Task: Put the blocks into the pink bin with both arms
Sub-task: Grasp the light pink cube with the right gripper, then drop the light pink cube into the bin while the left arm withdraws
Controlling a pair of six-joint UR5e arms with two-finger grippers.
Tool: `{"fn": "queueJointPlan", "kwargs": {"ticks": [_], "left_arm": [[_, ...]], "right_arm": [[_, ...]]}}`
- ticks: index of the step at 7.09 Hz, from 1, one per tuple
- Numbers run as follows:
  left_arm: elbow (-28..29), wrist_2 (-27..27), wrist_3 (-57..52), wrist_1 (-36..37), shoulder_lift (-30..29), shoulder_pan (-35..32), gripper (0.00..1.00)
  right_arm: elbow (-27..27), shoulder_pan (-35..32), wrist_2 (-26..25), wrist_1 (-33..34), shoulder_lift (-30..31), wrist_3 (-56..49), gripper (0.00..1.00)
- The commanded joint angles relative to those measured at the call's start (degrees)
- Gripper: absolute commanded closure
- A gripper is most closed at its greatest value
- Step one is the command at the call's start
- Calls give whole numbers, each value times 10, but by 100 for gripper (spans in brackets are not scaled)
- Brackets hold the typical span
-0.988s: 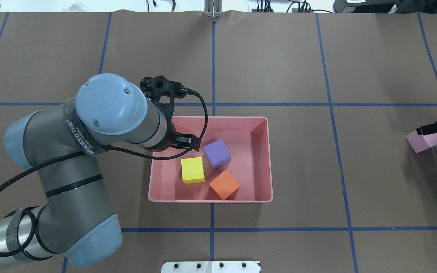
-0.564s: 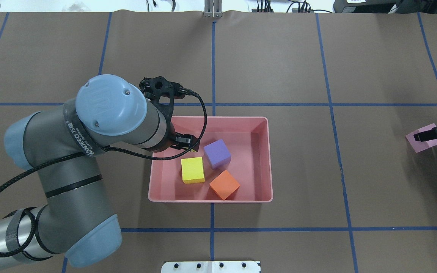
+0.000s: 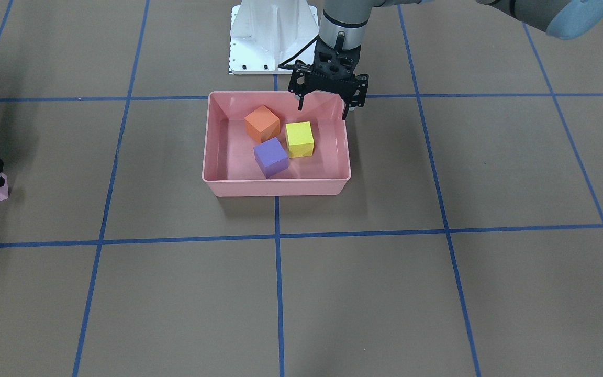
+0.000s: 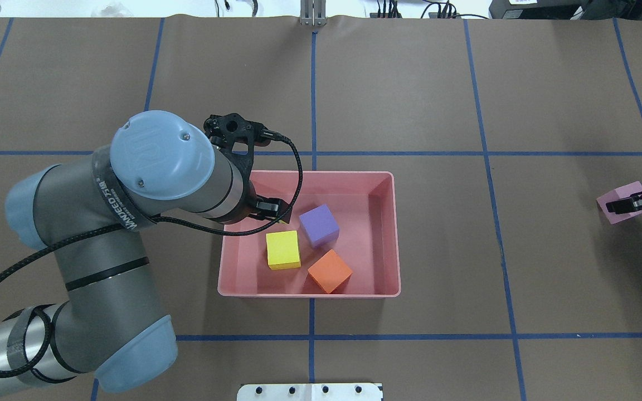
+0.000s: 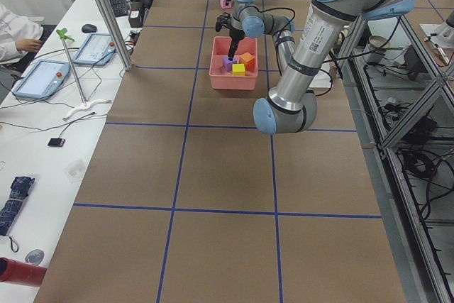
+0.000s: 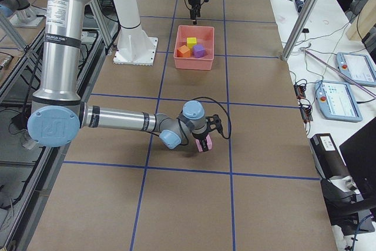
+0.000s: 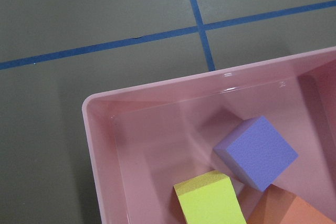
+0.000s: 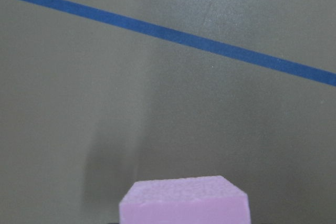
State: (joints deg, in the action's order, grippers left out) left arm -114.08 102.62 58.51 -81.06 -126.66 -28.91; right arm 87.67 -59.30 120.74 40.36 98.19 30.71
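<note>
Found left hand (image 3: 324, 108) spread wide and empty, poised over pink bin (image 3: 275, 186) at its rim corner. Just below and beyond the fingertips, inside: yellow cube (image 3: 300, 139), orange cube (image 3: 262, 123) and purple cube (image 3: 270, 156), bunched together, with bare floor along the walls. Found right hand (image 4: 627, 205) straddling light pink cube (image 4: 625, 192); cannot tell whether clamped. Broad stretch of table (image 4: 549, 250) between it and the bin.

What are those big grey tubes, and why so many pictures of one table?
They are a robot's two arms, each ending in a black two-finger gripper. Six cameras look at once: one above, one facing the robot, one at each table end, one on each wrist. On the table sits a pink bin holding an orange block, a yellow block and a purple block. The left gripper hangs open and empty over the bin's corner. The right gripper is at the light pink block, far away; whether it grips, I cannot tell.
</note>
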Motion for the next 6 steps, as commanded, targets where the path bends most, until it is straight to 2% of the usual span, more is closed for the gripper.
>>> {"fn": "queueJointPlan", "kwargs": {"ticks": [1,2,4,6], "left_arm": [[-50,7,-52,6,33,-7,0],[-75,7,-100,6,76,-30,0],[-80,67,-216,5,129,-113,0],[-77,122,-346,1,178,-201,0]], "right_arm": [[73,1,11,23,-5,91,100],[124,3,18,71,-18,140,100],[215,19,28,201,-68,215,100],[248,83,4,278,-164,348,100]]}}
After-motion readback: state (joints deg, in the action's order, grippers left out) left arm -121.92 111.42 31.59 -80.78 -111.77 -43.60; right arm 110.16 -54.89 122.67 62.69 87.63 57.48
